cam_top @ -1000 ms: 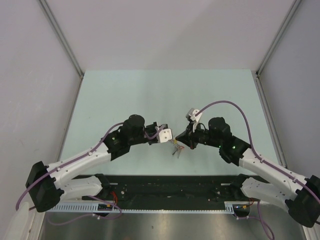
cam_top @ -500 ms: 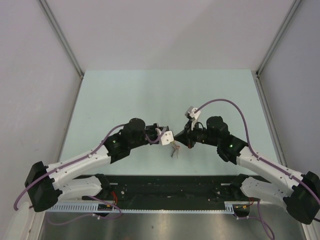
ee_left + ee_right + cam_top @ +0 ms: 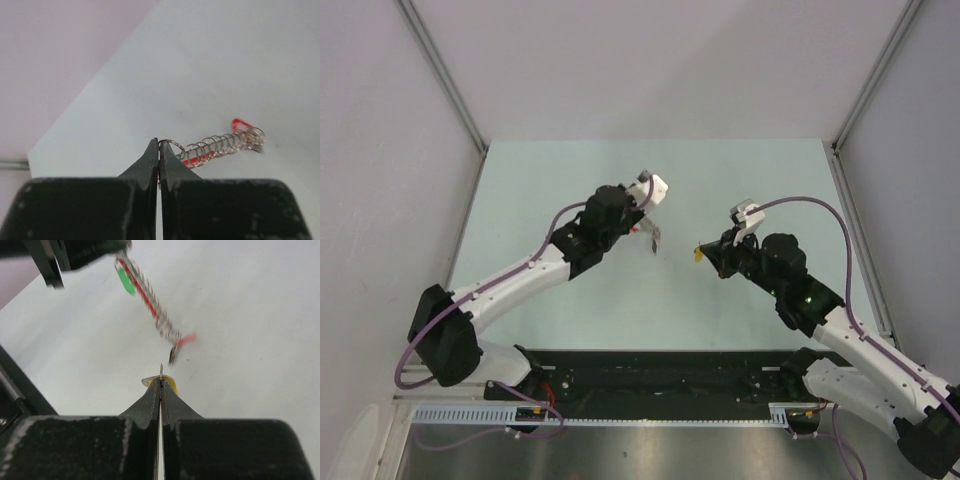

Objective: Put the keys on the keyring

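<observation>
My left gripper [image 3: 642, 226] is shut on the small end loop of the keyring [image 3: 220, 144]. The keyring is a silver wire coil with a red strip along it. It hangs in the air above the table. In the right wrist view the keyring [image 3: 147, 297] slants down from the left gripper [image 3: 75, 252]. A green key [image 3: 126, 281] sits at its upper end and a blurred red piece [image 3: 186, 339] at its lower end. My right gripper [image 3: 161, 382] is shut on the yellow-orange key [image 3: 170, 383], a little below the keyring's free end. In the top view the right gripper [image 3: 706, 253] is right of the keyring [image 3: 653, 238].
The pale green table [image 3: 760, 180] is fenced by grey walls with metal rails at left [image 3: 445, 80] and right [image 3: 875, 80]. A black base bar [image 3: 660, 370] runs along the near edge between the arms.
My left gripper has risen and moved away from me with the keyring hanging from it. My right gripper has drawn back to the right with the yellow-orange key. The two grippers are now apart.
</observation>
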You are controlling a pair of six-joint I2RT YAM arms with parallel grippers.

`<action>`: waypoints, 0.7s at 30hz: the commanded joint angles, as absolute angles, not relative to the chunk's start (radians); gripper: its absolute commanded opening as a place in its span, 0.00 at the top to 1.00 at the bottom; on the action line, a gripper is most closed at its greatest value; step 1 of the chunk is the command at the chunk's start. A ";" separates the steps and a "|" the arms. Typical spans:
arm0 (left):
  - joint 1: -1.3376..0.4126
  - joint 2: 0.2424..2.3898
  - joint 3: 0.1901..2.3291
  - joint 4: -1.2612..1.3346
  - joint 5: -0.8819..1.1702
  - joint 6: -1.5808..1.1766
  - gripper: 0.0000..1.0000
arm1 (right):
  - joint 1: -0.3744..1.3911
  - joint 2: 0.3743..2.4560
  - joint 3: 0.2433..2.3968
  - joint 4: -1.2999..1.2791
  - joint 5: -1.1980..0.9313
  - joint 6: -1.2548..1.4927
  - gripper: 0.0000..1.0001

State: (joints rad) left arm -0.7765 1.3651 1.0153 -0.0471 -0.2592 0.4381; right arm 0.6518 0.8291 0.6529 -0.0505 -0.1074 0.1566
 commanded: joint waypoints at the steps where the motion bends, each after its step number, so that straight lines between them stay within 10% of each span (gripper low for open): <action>1: -0.762 1.429 1.149 0.017 -0.455 0.336 1.00 | 0.641 0.790 0.652 -0.074 -0.003 0.134 1.00; 21: -0.937 1.789 1.028 -0.140 -0.442 0.006 0.97 | 0.617 0.753 0.584 -0.146 0.057 0.167 1.00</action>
State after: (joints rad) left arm -0.9157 1.7821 1.0348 -0.1078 -0.4950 0.1261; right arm 0.6315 0.7406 0.5861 -0.1207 0.0307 0.1429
